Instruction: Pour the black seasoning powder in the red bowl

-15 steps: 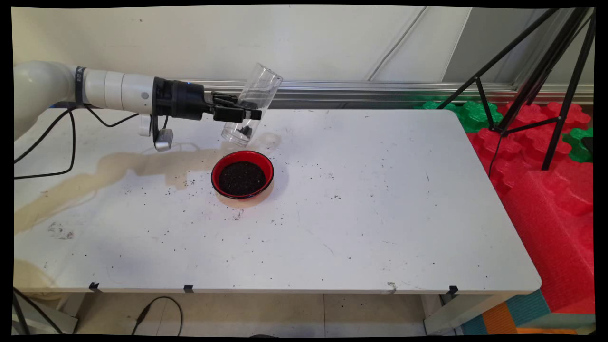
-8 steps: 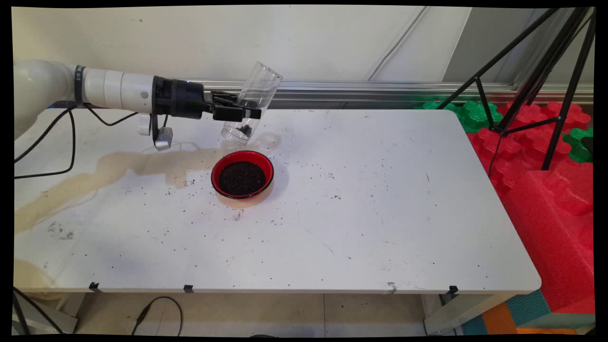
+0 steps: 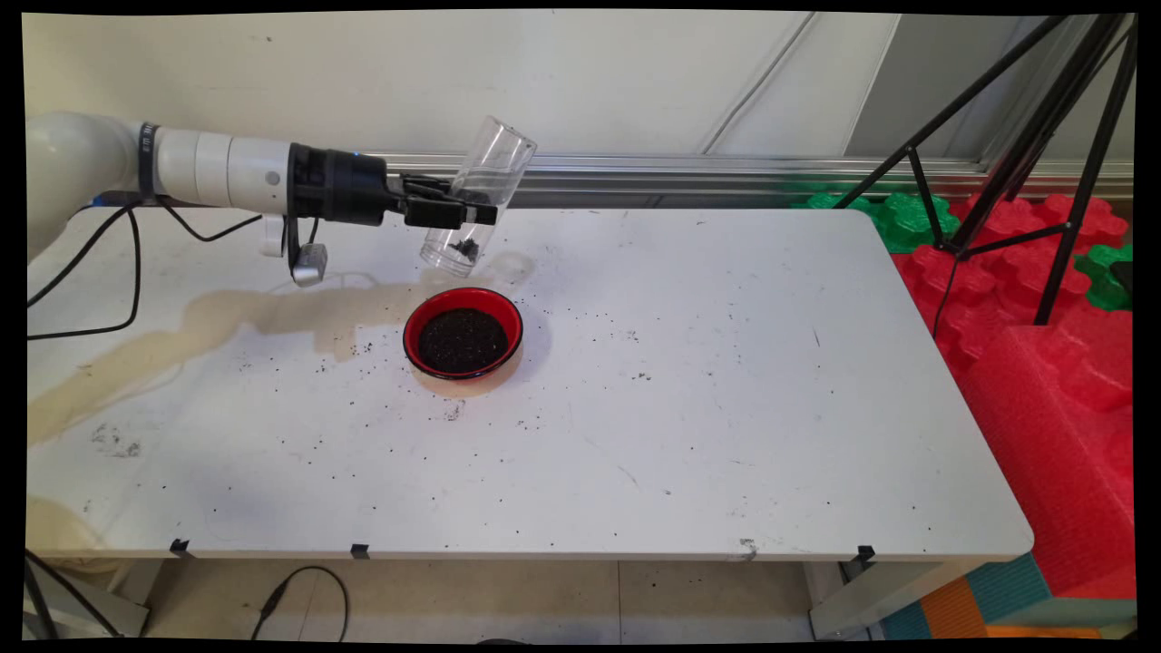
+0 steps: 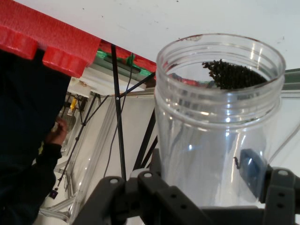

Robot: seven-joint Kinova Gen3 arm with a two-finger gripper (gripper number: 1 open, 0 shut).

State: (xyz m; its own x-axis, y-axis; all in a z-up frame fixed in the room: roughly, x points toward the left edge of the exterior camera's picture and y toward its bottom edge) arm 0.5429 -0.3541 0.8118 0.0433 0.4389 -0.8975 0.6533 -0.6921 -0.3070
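Gripper (image 3: 479,214) is clamped mid-body on a tilted clear jar (image 3: 478,210), seemingly light, rigid and slippery, above the red bowl (image 3: 463,332).

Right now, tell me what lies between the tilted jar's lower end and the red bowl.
Nothing solid: in the main view the clear jar hangs above the red bowl, with only air and stained table behind the gap.
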